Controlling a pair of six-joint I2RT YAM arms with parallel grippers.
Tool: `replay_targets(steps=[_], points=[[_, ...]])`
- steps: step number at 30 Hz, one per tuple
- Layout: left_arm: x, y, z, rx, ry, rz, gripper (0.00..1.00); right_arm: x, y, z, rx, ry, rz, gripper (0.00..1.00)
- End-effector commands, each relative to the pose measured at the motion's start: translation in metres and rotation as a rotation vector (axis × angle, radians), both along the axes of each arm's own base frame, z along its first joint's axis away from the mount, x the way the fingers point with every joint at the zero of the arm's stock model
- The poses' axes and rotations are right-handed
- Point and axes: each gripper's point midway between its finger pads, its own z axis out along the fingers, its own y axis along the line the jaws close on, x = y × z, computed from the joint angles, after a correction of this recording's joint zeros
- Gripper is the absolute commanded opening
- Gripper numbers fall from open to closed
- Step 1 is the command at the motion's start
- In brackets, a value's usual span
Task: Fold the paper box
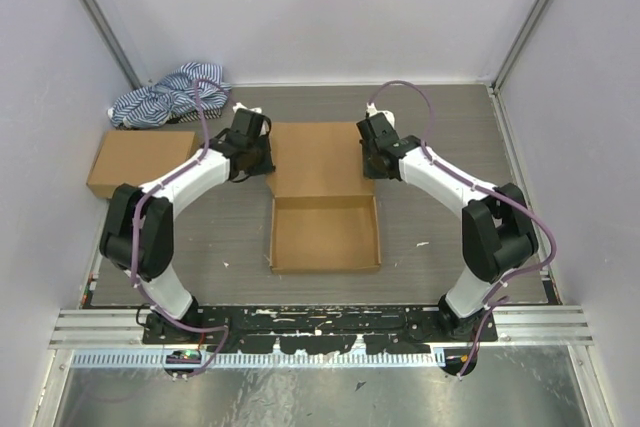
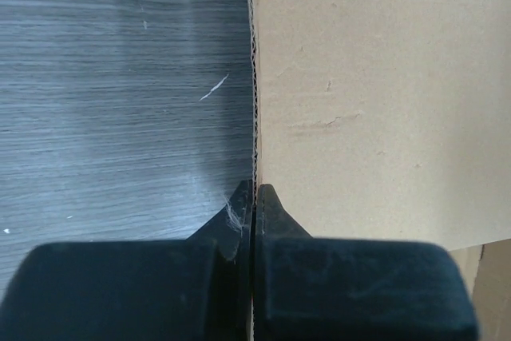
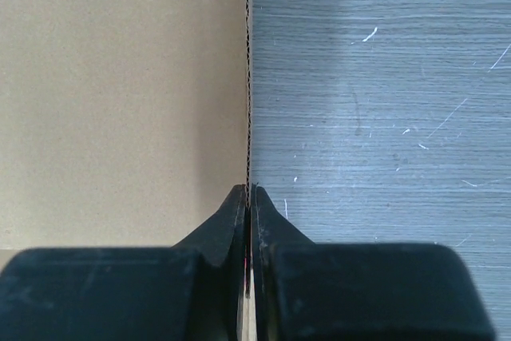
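The left end effector [image 2: 254, 192] and right end effector [image 3: 248, 191] pinch opposite lid edges of the likely light, stiff paper box [image 1: 318, 162].

The paper box [image 1: 325, 162] is plain brown. The second box [image 1: 140, 162] is a matching brown. The cloth [image 1: 165, 99] is blue-and-white striped. The worktop [image 1: 420, 277] is grey with a wood-grain pattern.
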Motion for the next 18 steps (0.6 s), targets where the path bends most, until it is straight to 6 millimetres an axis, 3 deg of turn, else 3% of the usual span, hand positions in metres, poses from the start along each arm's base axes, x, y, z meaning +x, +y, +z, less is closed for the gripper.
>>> replay_targets(steps=[1,6,12,18], points=[[-0.002,0.017,0.030,0.106,-0.124,0.025,0.00,0.003,-0.008,0.024,-0.044,-0.083,-0.036,0.08],[-0.016,0.021,0.049,0.127,-0.283,0.006,0.00,-0.008,-0.008,0.038,-0.009,-0.109,-0.015,0.16],[-0.038,0.026,0.075,0.056,-0.520,-0.020,0.00,-0.013,-0.010,0.062,-0.019,-0.119,0.026,0.44],[-0.061,0.023,0.099,-0.005,-0.725,-0.126,0.00,-0.015,-0.009,0.082,-0.001,-0.132,0.048,0.50]])
